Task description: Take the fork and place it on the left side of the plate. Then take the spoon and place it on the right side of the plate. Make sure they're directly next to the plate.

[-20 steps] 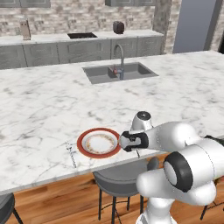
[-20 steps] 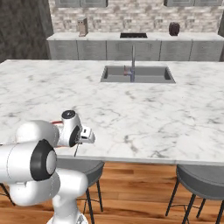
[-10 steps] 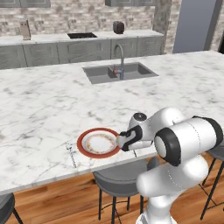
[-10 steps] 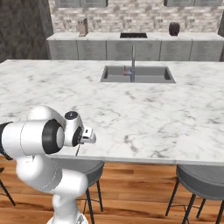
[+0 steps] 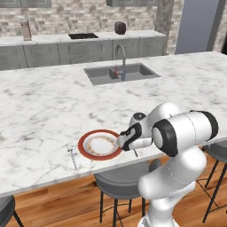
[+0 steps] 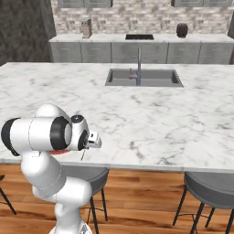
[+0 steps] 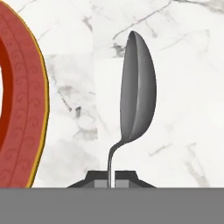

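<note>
hand (image 7: 111, 178) clamped on spoon (image 7: 137, 92) handle, just right of plate (image 5: 100, 144) | fork (image 5: 71, 154) on table (image 5: 53, 111) left of plate, unmoved | vs 0.5 s ago: arm elbow rose, hand barely shifted

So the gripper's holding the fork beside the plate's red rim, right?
Not the fork. The hand view shows the gripper shut on the spoon, its oval bowl beside the plate's red rim. The fork lies on the plate's other side.
</note>
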